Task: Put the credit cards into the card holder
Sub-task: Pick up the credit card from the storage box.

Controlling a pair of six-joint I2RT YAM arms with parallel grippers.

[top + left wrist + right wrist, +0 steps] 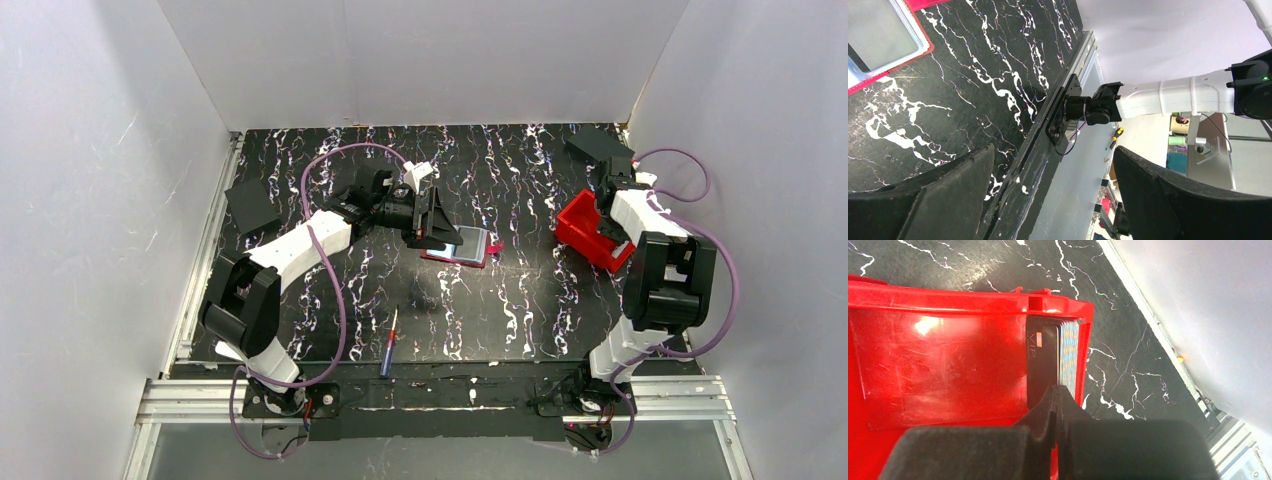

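Observation:
The red card holder lies open at mid-table, grey-blue pocket up; its corner also shows in the left wrist view. My left gripper hovers over its left edge, open and empty, with both fingers wide apart. A stack of credit cards stands on edge against the right wall of the red bin, with a black "VIP" card in front. My right gripper is inside the bin, jaws pinched together on the near edge of the stack.
The red bin sits at the right under my right arm. Black flat squares lie at the far left and far right. A red-and-blue pen lies near the front edge. White walls close in three sides.

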